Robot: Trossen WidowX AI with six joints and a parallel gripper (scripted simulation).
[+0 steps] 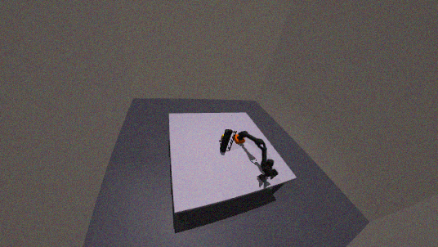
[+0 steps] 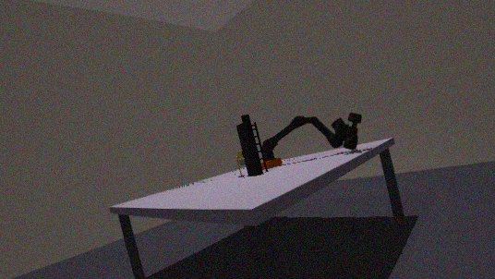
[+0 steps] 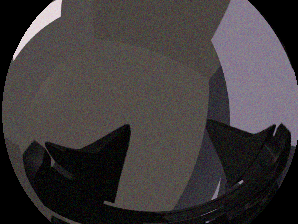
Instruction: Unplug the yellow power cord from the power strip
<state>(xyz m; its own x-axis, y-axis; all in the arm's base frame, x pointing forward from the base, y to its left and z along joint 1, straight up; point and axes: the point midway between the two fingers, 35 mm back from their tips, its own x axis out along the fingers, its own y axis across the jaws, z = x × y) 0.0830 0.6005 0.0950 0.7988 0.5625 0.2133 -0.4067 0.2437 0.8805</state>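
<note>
Near the desk's edge, your gripper (image 3: pixel 166 163) stands wide open, holding nothing, well away from the upright black power strip (image 2: pixel 249 147); the yellow cord (image 2: pixel 239 162) shows at its base.

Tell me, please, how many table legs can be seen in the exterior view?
2: one table leg under the near left corner, another under the far right corner. Any others may be hidden beneath the table top.

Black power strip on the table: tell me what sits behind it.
Behind the upright black power strip, the exterior view shows a yellow cord peeking out at its left edge and something orange low beside it. The plug and socket are hidden.
</note>
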